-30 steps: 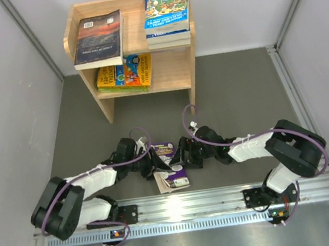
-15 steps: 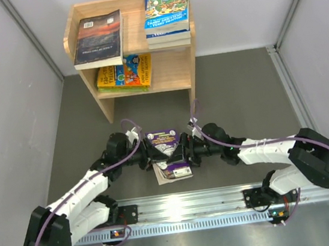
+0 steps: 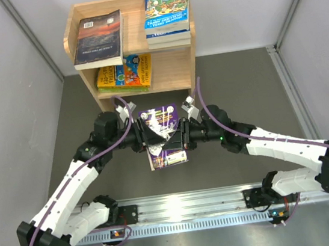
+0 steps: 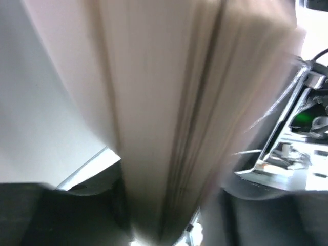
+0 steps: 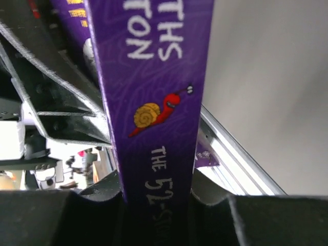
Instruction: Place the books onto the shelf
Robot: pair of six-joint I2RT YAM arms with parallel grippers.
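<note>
Both left fingers [image 4: 61, 215] and right fingers [image 5: 215, 215] pinch the purple book [image 3: 161, 118], held up off the surface near the shelf [image 3: 135, 42]. Carry step, I'd say; next it needs lifting forward onto a tier.

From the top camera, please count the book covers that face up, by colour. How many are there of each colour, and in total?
dark brown book: 1
blue book: 1
yellow book: 1
purple book: 1
Total: 4 covers. Books lying under these in the piles cannot be counted.
</note>
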